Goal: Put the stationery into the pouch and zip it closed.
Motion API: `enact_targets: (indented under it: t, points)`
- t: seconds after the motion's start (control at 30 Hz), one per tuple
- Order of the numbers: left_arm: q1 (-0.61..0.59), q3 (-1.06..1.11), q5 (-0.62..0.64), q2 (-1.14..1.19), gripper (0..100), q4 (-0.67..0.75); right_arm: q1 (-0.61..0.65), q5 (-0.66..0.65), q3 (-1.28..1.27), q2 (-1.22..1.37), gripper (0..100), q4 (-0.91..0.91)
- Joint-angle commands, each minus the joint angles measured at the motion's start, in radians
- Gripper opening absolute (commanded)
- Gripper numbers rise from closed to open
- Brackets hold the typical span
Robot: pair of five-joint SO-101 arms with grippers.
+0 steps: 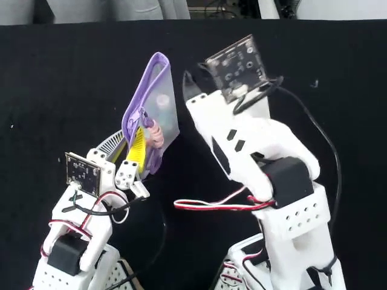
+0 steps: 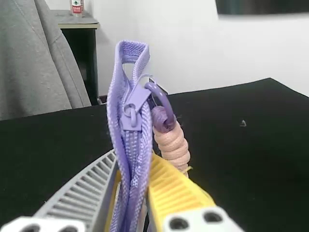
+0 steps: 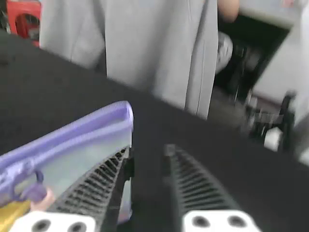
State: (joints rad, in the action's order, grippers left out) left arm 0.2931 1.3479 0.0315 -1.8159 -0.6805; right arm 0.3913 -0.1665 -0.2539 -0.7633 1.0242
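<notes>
the pouch [image 1: 154,103] stands on edge above the table [image 1: 72,72], its purple zip band towards the left arm and its clear side towards the right arm. something pale shows through the clear side, but i cannot tell what it is. the left claw [image 1: 130,154] is clamped on the lower end of the pouch, with a grey finger and a yellow finger pressed to either side of the band. in the left wrist view the zip slider [image 2: 131,116] sits on the band above those fingers, with a purple ring [image 2: 161,104] and a pink coiled cord [image 2: 171,145] hanging from it. i cannot tell whether the teeth beyond the slider are joined

the right claw [image 1: 190,90] is beside the upper end of the pouch, on its clear side, and grips nothing. its own view shows its fingers [image 3: 193,183] parted by a narrow gap, with the pouch's end just beside one of them

i judge the step in hand to be the zip. to do it well, the right claw should come round to the band side and pinch the ring or the slider's tab, not the soft cord. it should then draw the slider straight along the band, probably toward the free upper end. the left claw should hold firm so the pouch neither twists nor slips out; a sideways pull would likely jam the slider
</notes>
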Motion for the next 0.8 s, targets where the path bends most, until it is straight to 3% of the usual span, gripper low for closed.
enact_targets:
  t: [0.0, 0.17, 0.6, 0.77]
  points:
    - [0.002, -0.002, -0.006, -0.002, 3, -0.006, 0.048, 0.049, 0.025, -0.021, 21.6, 0.106]
    - [0.002, 0.007, -0.005, -0.002, 3, -0.006, 0.164, 0.048, -0.073, -0.022, 19.6, 0.097]
    - [-0.002, 0.007, -0.003, -0.005, 3, 0.029, 0.287, 0.048, -0.165, -0.154, 19.8, 0.109]
    - [-0.061, 0.033, 0.06, -0.005, 3, 0.077, 0.296, 0.048, -0.332, -0.243, 19.8, 0.014]
